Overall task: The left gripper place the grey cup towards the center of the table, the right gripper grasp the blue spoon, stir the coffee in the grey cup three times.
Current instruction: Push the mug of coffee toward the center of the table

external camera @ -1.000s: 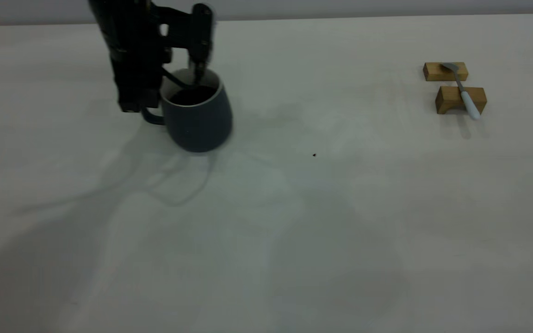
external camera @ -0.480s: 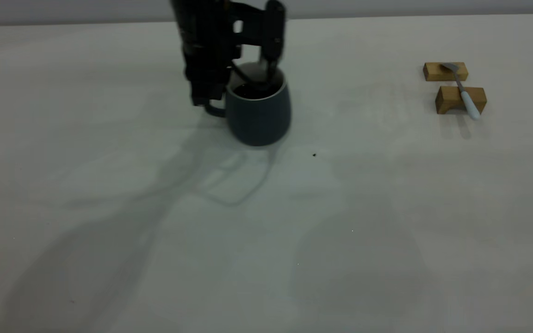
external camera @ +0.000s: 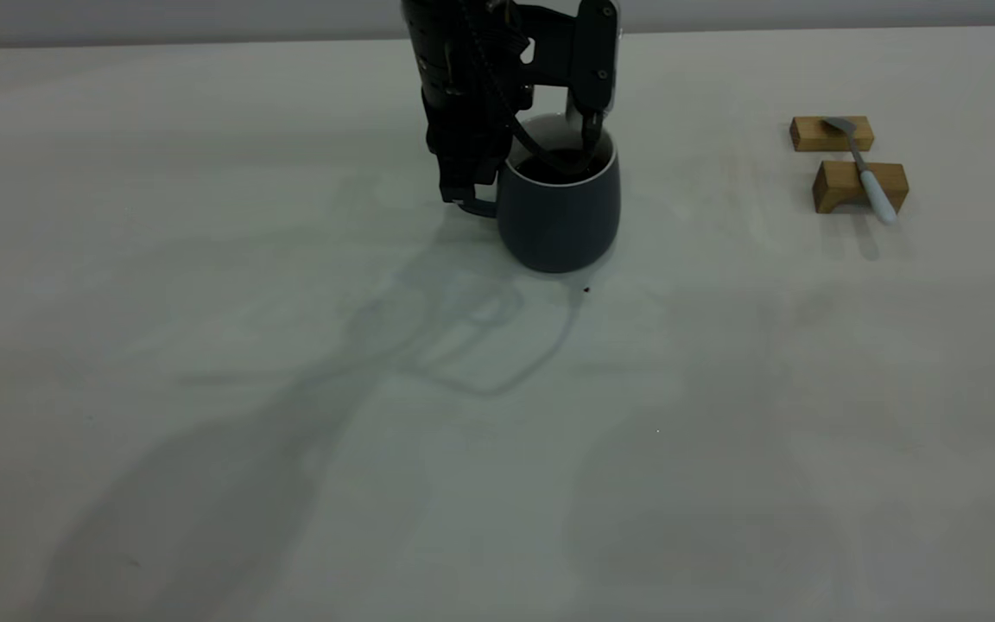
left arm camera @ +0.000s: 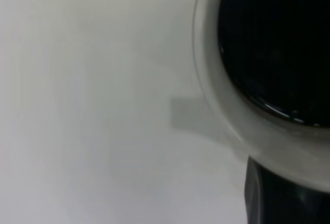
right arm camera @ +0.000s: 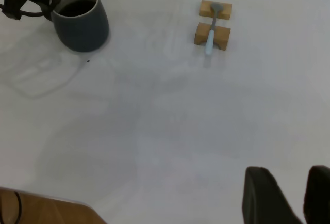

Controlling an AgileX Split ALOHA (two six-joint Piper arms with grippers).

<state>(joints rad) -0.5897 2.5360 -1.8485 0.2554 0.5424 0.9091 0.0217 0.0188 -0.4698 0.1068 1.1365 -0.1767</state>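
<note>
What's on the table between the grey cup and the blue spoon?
Nothing but bare table. In the exterior view, the stretch from the grey cup to the blue spoon is empty; the spoon rests on two wooden blocks.

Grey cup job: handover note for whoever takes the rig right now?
Left pincer: shut on the grey cup, one finger dipped inside the rim, cup near table centre, not released.
Right pincer: open, held high over bare table, away from the spoon.
Blue spoon: untouched across two wooden blocks.
Coffee in cup.
Left: release cup. Right: grasp spoon, stir three times.
</note>
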